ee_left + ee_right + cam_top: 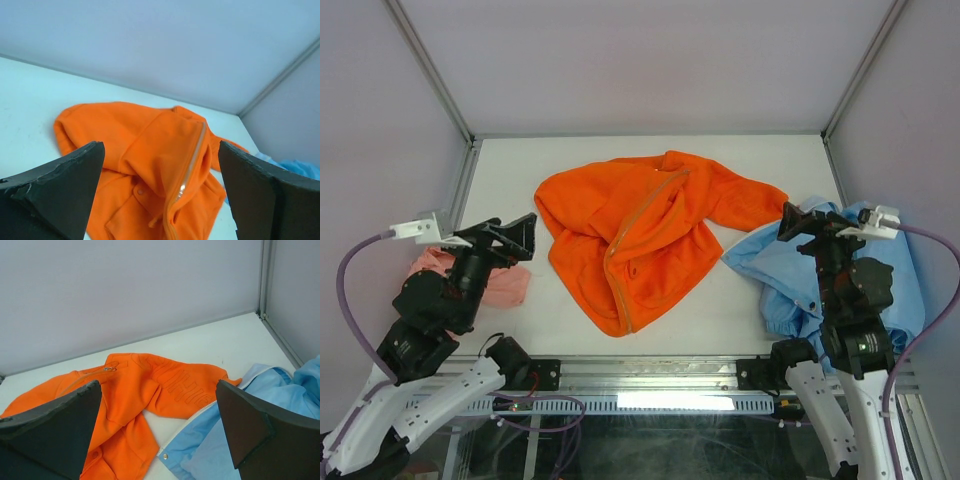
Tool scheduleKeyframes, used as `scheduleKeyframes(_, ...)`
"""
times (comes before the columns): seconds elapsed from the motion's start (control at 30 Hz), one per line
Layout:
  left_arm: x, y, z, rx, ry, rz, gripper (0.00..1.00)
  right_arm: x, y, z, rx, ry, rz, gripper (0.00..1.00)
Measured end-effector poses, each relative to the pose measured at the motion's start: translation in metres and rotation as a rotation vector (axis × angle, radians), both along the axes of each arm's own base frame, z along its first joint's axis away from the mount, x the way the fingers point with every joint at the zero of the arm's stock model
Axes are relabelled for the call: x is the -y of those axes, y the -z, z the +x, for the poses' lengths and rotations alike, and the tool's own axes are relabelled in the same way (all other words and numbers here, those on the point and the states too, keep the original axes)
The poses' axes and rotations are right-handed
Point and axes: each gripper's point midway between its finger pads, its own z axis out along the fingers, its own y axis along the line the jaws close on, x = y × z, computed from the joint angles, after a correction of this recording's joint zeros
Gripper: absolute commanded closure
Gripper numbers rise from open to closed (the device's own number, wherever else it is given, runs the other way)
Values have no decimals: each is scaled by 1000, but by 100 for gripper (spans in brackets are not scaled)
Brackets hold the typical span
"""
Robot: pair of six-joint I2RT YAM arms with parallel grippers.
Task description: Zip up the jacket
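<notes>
The orange jacket (640,240) lies crumpled in the middle of the white table, its zipper (620,270) running down a fold from the upper right to the near hem. In the left wrist view the jacket (135,145) lies ahead, with the zipper (192,160) between the fingers' lines of sight. The right wrist view shows the jacket (145,385) and a metal zipper pull (107,369). My left gripper (510,238) (161,146) hangs open and empty to the left of the jacket. My right gripper (810,225) (158,385) is open and empty to the right of the jacket.
A light blue garment (775,270) (225,450) with a white zipper edge lies at the right under the right arm, touching the orange sleeve. A salmon-pink cloth (505,285) lies at the left beneath the left arm. Enclosure walls stand on three sides.
</notes>
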Motion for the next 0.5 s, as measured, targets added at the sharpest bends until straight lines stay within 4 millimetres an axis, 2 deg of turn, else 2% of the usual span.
scheduleKeyframes(0.1, -16, 8, -4, 32, -54, -12, 1, 4, 4, -10, 21, 16, 17, 1)
scheduleKeyframes(0.27, -26, 31, -1, 15, -110, 23, 1, 6, 33, -12, -37, 29, 24, 1)
scheduleKeyframes(0.5, -33, 29, 0, 26, -148, 32, 1, 7, 35, -12, -44, 33, 26, 1)
